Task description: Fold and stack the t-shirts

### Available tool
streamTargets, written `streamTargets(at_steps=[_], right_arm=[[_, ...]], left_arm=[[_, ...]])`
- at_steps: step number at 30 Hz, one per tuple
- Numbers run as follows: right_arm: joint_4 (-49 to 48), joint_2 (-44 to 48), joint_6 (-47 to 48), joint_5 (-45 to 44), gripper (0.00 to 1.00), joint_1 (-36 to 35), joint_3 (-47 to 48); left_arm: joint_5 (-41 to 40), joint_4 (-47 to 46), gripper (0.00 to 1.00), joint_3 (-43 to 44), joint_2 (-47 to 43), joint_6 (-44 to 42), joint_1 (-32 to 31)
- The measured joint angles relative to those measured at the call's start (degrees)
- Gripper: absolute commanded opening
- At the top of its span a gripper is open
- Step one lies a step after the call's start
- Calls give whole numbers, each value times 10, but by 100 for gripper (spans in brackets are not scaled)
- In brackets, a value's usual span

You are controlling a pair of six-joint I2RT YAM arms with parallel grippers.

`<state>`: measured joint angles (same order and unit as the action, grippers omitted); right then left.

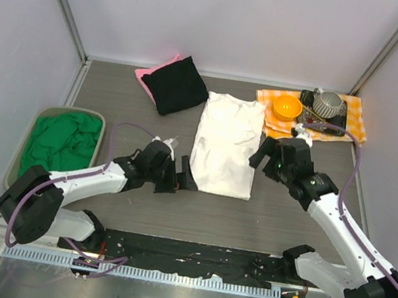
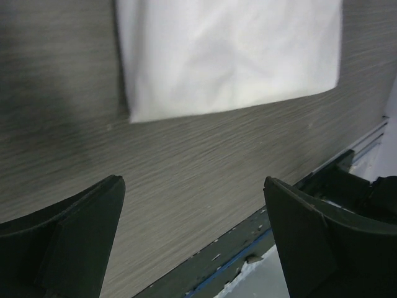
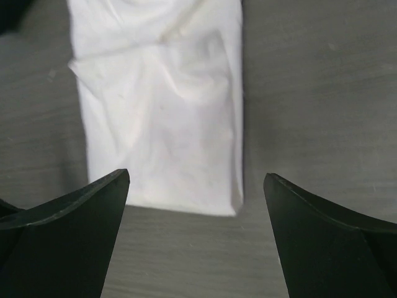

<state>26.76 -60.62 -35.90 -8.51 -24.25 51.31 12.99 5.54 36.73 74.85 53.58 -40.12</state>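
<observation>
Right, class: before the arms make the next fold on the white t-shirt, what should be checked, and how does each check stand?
1. Left jaws open, empty: ok.
2. Right jaws open, empty: ok.
3. White t-shirt folded into a flat long strip: ok.
4. Left jaws at its near hem: not ok, the hem lies ahead of them, apart.
5. Black t-shirt folded on the pink t-shirt, ready as a stack: ok.
6. Green t-shirt folded: not ok, crumpled in the bin.
</observation>
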Motion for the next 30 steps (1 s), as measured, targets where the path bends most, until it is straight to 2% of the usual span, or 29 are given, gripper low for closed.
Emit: streamTargets(at_steps=[2, 6, 13, 22, 25, 26, 28, 30], right_arm=[[34, 29, -5, 4, 96, 0, -58], [82, 73, -14, 12, 95, 0, -111], [85, 111, -24, 39, 93, -1, -123], [85, 127, -39, 56, 91, -2, -160], [84, 133, -41, 59, 89, -2, -161], [84, 135, -42, 61, 89, -2, -162], [84, 137, -45, 64, 89, -2, -163], [84, 140, -48, 68, 89, -2, -166]], left_arm=[[-8, 19, 100, -31, -16, 2, -1], [-15, 13, 100, -73, -28, 14, -1], [-16, -81, 99, -86, 3, 40, -3], [-16, -205, 95, -63, 98, 85, -3], [-19, -225, 90, -61, 118, 97, -3], [-20, -231, 85, -60, 123, 100, -2], [-21, -242, 79, -59, 132, 106, -1], [-22, -252, 67, -59, 140, 110, 2]])
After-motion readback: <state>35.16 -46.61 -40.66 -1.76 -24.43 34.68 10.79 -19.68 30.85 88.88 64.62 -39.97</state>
